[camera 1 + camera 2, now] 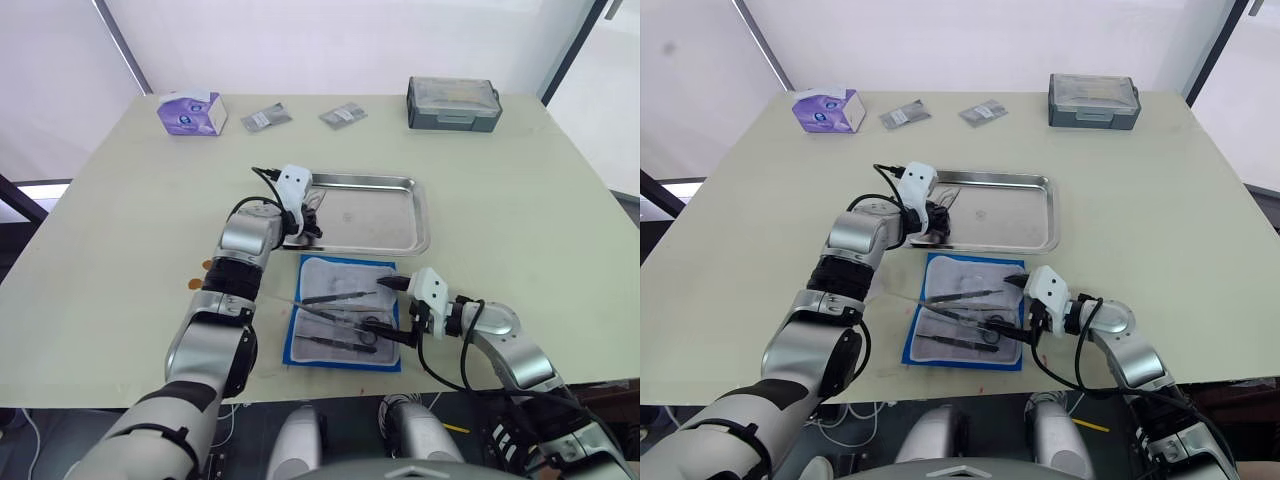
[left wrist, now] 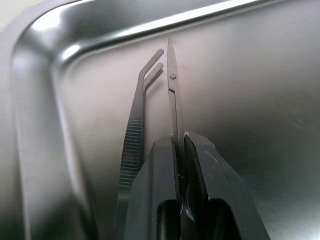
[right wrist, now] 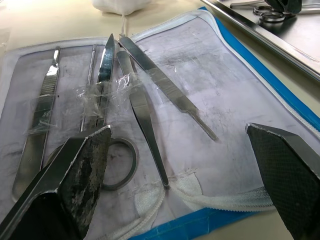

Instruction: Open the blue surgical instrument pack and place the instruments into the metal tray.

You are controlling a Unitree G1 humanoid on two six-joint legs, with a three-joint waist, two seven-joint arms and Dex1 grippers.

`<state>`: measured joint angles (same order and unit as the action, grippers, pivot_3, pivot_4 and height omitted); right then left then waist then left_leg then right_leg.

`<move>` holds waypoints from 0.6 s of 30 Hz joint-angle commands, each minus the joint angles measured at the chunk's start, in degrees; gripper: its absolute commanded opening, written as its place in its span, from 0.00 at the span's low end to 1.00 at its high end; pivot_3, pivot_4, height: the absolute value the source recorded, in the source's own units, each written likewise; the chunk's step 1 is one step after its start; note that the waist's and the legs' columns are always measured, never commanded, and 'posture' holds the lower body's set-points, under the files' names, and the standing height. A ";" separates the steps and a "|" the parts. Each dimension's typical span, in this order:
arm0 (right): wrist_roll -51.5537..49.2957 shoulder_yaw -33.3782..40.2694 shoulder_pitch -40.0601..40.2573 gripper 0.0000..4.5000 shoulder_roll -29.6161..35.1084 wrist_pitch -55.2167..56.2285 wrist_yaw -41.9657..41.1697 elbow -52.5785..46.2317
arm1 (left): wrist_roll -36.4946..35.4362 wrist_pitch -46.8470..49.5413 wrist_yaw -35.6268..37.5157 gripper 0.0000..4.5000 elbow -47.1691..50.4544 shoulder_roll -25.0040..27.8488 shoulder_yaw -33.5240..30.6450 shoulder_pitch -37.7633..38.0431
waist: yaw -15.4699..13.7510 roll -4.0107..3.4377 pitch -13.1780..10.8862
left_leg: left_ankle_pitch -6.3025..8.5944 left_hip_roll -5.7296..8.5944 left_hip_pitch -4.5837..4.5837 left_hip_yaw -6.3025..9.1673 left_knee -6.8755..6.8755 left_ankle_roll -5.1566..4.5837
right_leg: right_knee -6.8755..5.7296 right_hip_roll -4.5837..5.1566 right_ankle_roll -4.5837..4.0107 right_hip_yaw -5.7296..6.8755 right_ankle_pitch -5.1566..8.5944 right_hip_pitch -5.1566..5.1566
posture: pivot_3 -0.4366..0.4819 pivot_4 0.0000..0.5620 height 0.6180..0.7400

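Note:
The blue surgical instrument pack (image 1: 340, 275) lies open in front of the metal tray (image 1: 400, 215), pale lining up. Several instruments rest in it under clear straps: flat tweezers (image 3: 40, 115), ring-handled scissors (image 3: 107, 65) and slim forceps (image 3: 165, 90). My right gripper (image 1: 397, 310) hangs open at the pack's right edge, its fingers (image 3: 85, 165) low over the tools. My left gripper (image 1: 312, 215) is at the tray's left end, shut on thin dark scissors (image 2: 172, 95) held just above the tray floor. Bent tweezers (image 2: 137, 120) lie in the tray beside them.
At the table's far edge stand a purple tissue box (image 1: 190, 112), two small grey packets (image 1: 265, 118) (image 1: 342, 114) and a grey lidded box (image 1: 453, 103). The pack's front edge is close to the table's near edge.

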<state>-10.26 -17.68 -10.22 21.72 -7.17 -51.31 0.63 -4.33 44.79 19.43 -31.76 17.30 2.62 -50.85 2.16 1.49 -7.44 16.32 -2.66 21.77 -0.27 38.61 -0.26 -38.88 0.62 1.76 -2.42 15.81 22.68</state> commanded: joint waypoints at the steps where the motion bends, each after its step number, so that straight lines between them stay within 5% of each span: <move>1: 3.44 -3.53 3.19 1.00 0.48 -3.00 0.38 5.15 | 0.51 -1.26 -0.54 0.02 -0.07 -0.25 -0.56 -1.62 | -0.01 0.00 0.00 | 0.00 0.00 0.00 0.00 0.00 0.00 | 0.00 0.00 0.00 0.00 0.00 0.00 | 0.48 0.27 0.93; 18: 3.39 -3.60 3.46 1.00 0.41 -2.93 0.48 5.07 | -0.17 1.73 -0.21 0.02 3.50 -0.42 -1.10 -0.68 | 0.00 0.00 0.00 | 0.00 0.00 0.00 0.00 -0.01 0.01 | 0.01 0.00 0.00 0.00 0.00 0.00 | 0.48 0.27 0.93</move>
<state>-10.26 -17.68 -10.11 21.67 -7.14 -51.15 0.55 -4.60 46.60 19.53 -30.71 16.45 2.27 -51.14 2.16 1.49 -7.44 16.32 -2.66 21.77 -0.27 38.60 -0.26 -38.88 0.62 1.76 -2.42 15.81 22.68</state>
